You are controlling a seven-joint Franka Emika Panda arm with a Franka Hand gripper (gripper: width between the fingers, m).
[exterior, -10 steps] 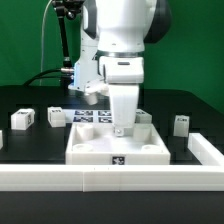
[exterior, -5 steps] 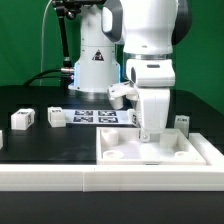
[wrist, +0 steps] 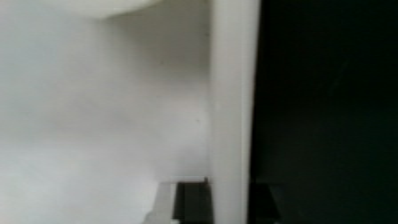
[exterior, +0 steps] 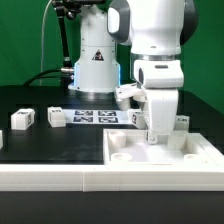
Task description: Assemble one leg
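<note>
My gripper (exterior: pixel 153 135) is down at the far wall of the large white square panel (exterior: pixel 165 160). The wrist view alone shows the grasp: that wall runs as a thin, pale upright strip between my two dark fingertips (wrist: pixel 191 205), which are closed on it, with the panel's smooth white floor (wrist: pixel 107 120) to one side and black table to the other, all blurred. The only markings are black-and-white square tags, too small to read. One is on each leg and several are on the flat marker board (exterior: pixel 95 116) behind the panel. The exterior view shows what my wrist camera misses. The panel is tray-like, matte plastic, with raised walls and round corner holes, and it sits on the black table (exterior: pixel 60 145) behind a white rail (exterior: pixel 50 180). Two chunky white legs stand loose, well apart from me, on that view's left, the far leg (exterior: pixel 22 119) and the nearer leg (exterior: pixel 56 117). A third leg (exterior: pixel 181 123) stands just behind the panel on that view's right.
</note>
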